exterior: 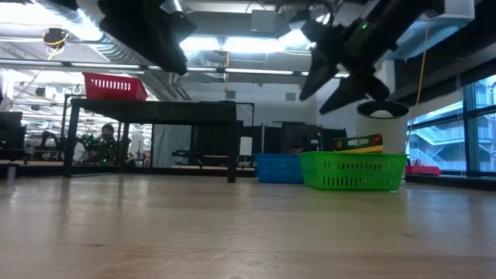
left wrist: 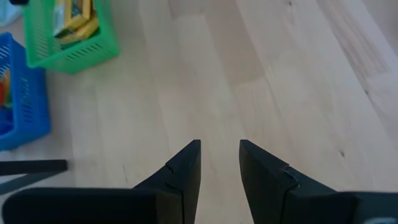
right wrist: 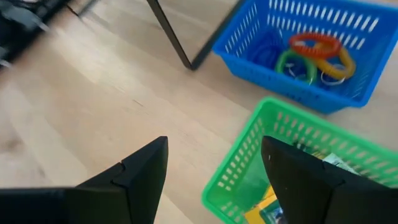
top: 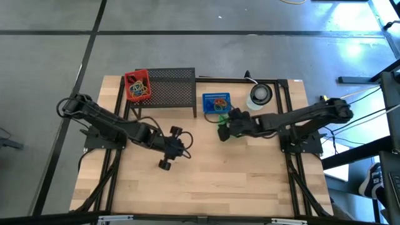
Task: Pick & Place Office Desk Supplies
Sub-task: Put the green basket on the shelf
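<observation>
The room behind my table (top: 206,181) is a wide workshop with ceiling lights, big windows on one side and benches far off; a person sits in the distance beyond the black mesh shelf (top: 164,87). The table is pale wood planks, bare over most of its front.

I take the black mesh shelf as my landmark. On its top, at one end, sits a red basket (top: 137,85) holding tan rubber bands and coloured loops. Just beside the shelf's other end stands a blue basket (right wrist: 305,43) with orange, green and yellow loops (right wrist: 314,56) inside. Touching or nearly touching the blue one, a little farther from the shelf, is a green basket (right wrist: 273,162) with yellow-green boxes (left wrist: 74,25) in it. Past these, a tall white cylinder with a black rim rests at the table's back edge.

My right gripper (right wrist: 211,168) hangs above the green basket's near rim, fingers spread wide, holding nothing. My left gripper (left wrist: 220,155) hovers over bare wood in front of the shelf, fingers parted by a narrow gap, empty, touching nothing.
</observation>
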